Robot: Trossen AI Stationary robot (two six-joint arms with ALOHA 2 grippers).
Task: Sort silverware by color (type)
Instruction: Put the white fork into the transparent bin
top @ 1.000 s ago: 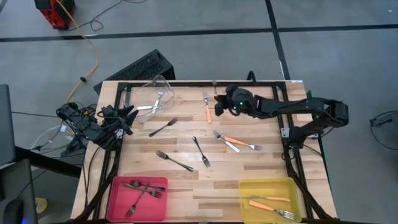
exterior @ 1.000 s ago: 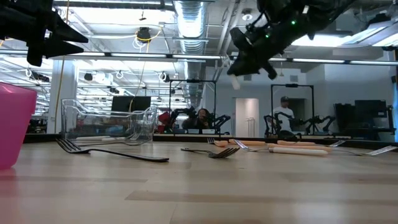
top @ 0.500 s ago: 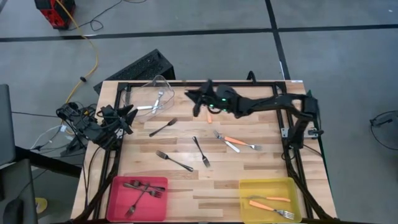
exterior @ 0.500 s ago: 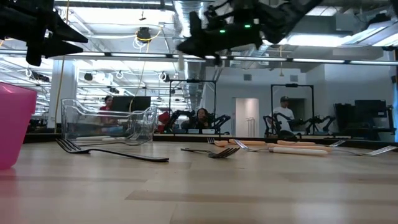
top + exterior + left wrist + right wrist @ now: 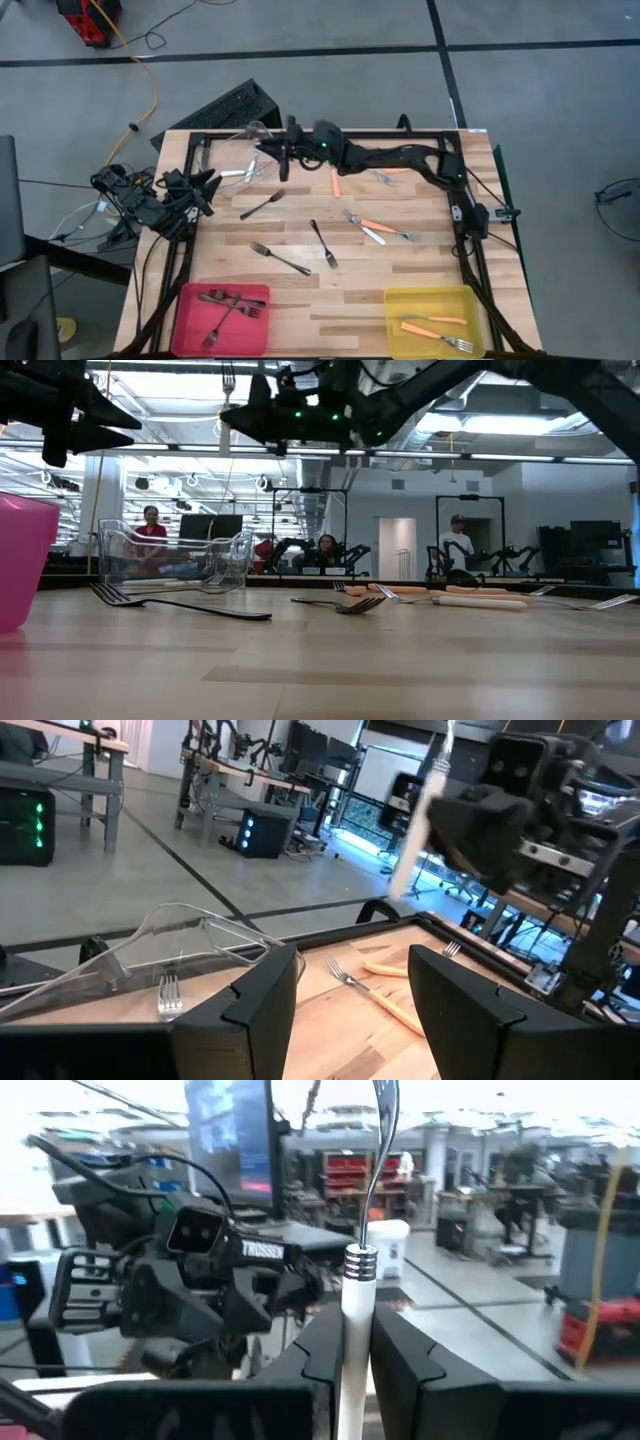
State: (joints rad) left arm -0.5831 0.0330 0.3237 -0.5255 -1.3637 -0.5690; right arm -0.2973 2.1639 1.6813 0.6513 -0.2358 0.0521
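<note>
between the closed fingers of the right gripper (image 5: 355,1342) a silver fork (image 5: 362,1230) is held upright | clear bin (image 5: 243,150) lies just ahead and below | release is best delayed until directly above | left gripper (image 5: 350,990), parked aside, is partly open

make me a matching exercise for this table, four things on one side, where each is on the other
Things:
1. pink bin
2. yellow bin
3. clear bin
4. right gripper

Places:
A. near right corner of the table
B. above the clear bin, jaws shut on a white-handled fork
C. near left corner of the table
D. far left part of the table, standing upright

Pairs: 1-C, 2-A, 3-D, 4-B
</note>
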